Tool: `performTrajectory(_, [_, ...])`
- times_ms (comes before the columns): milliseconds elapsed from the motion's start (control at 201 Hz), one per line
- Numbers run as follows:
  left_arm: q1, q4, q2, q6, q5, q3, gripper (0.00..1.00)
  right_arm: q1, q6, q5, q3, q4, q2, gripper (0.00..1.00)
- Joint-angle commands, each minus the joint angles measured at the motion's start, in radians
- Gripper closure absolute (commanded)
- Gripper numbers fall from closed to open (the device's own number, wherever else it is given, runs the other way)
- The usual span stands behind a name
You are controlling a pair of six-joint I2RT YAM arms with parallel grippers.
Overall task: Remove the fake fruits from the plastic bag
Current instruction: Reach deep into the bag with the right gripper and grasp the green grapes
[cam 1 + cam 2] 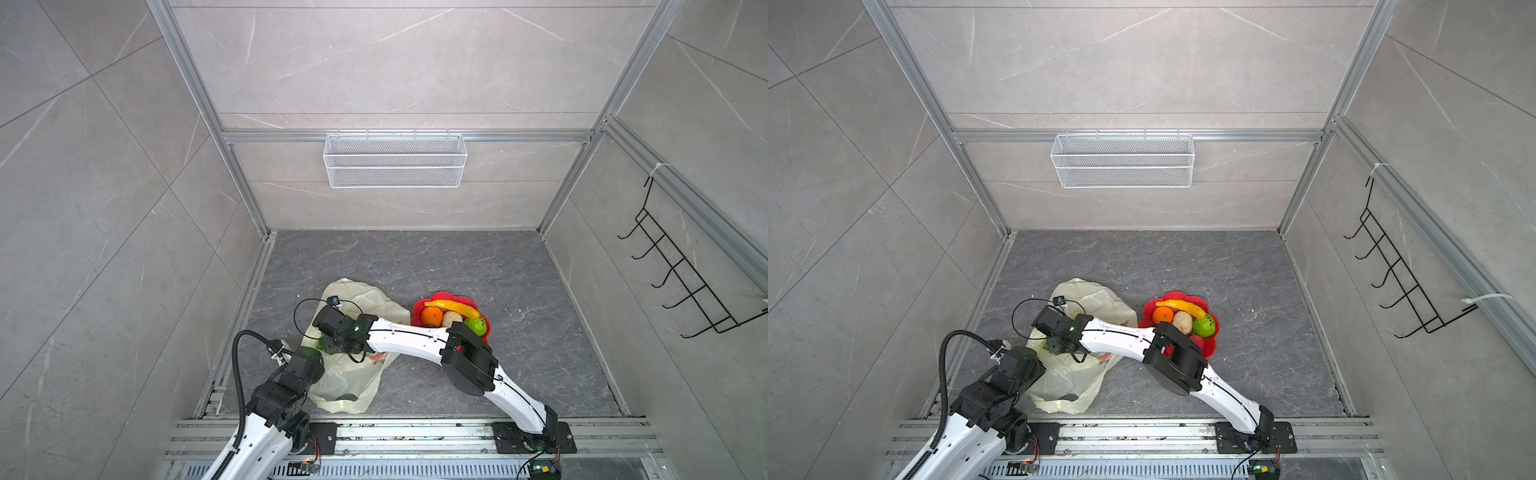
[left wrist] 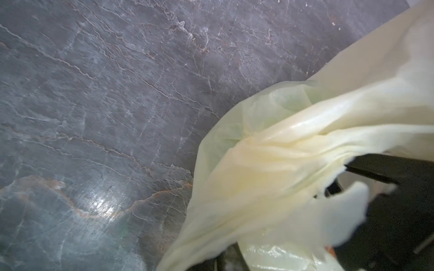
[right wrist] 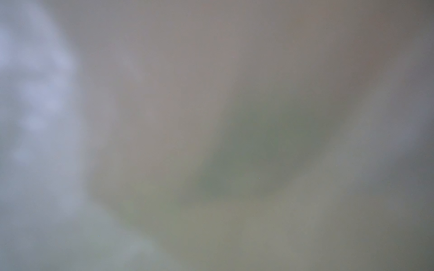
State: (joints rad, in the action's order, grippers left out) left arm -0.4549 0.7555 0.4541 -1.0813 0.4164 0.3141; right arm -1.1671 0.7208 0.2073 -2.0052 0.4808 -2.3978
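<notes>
Left jaws closed, pinching a gathered fold of the one plastic bag [image 2: 270,164]. Right jaws are down inside the bag's mouth, hidden; I cannot tell their state, and the right wrist view is only blur. One green piece [image 1: 320,344] shows at the opening. One red flower plate [image 1: 446,296] sits just beside the bag on the tabletop [image 1: 519,291] and holds four fruits: one banana [image 1: 453,306], one orange [image 1: 432,316], one peach [image 1: 452,319], one green round fruit [image 1: 476,325].

The right wrist view is wholly blurred. The right hand [image 1: 334,347] is buried in the plastic bag [image 1: 353,376]; its jaws cannot be seen.
</notes>
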Motion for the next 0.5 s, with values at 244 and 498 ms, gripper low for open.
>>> performTrajectory(244, [-0.001, 0.0, 0.021, 0.003, 0.015, 0.044, 0.96, 0.021, 0.001, -0.013, 0.099, -0.09, 0.071, 0.58])
performTrajectory(498, [-0.001, -0.016, 0.018, 0.001, -0.001, 0.034, 0.96, 0.023, 0.03, -0.081, -0.007, -0.036, -0.031, 0.38])
